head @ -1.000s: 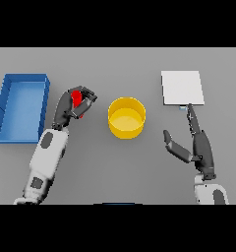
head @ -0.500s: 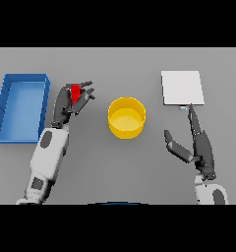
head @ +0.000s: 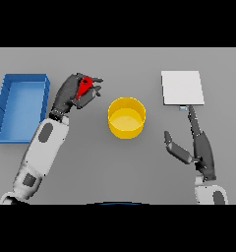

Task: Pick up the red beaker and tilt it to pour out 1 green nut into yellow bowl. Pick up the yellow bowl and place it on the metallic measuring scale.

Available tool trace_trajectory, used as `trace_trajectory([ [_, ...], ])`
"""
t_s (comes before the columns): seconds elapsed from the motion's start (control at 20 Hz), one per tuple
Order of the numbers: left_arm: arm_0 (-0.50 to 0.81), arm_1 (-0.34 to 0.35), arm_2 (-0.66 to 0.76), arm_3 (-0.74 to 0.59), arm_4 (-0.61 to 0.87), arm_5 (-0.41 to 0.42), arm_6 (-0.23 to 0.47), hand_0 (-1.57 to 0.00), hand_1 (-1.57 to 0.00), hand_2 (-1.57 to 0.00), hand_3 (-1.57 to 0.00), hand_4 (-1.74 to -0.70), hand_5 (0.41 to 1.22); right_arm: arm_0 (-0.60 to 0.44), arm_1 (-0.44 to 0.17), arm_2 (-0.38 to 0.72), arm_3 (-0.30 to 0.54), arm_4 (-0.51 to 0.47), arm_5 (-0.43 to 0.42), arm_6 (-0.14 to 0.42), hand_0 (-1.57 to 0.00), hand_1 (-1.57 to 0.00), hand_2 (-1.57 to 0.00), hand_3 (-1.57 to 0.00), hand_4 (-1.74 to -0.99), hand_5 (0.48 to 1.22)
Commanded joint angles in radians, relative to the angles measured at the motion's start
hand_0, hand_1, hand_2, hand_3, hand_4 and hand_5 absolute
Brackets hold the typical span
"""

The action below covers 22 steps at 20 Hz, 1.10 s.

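My left hand point(head: 71, 93) has its fingers curled round the red beaker point(head: 83, 86), held above the table to the left of the yellow bowl point(head: 126, 117). The beaker is tipped with its mouth toward the bowl but sits well short of the rim. I cannot see the green nut. The metallic scale point(head: 182, 87), a pale square plate, lies at the far right. My right hand point(head: 198, 145) rests open just below the scale and right of the bowl, fingers straight, thumb out to the left.
A blue tray point(head: 21, 106) with raised walls lies at the left, close beside my left forearm. Grey table surrounds the bowl on all sides.
The left hand has lifted the beaker slightly farther up and turned it, so the beaker now shows as a wider tilted shape. The right hand and bowl have not moved.
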Motion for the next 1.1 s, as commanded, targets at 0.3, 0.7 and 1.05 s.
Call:
trace_trajectory([
  [0.3,-0.061,0.075,-0.125,0.005,-0.137,-0.019,0.115,-1.57,-1.57,-1.57,-1.57,-1.74,1.128,-0.001,0.004,0.005,-0.012,-0.004,0.007,0.022,0.0,0.0,0.0,0.0,-1.254,0.683],
  [0.7,-0.216,0.159,-0.381,0.073,-0.424,-0.104,0.196,-1.57,-1.57,-1.57,-1.57,-1.74,1.182,0.009,0.015,0.016,-0.02,-0.007,0.014,0.032,0.0,0.0,0.0,0.0,-1.274,0.702],
  [1.05,-0.359,0.206,-0.547,0.108,-0.539,-0.278,0.157,-1.57,-1.57,-1.57,-1.33,-1.69,1.213,0.008,0.03,0.004,-0.014,-0.038,0.016,0.019,0.0,0.0,0.0,0.0,-1.288,0.685],
])
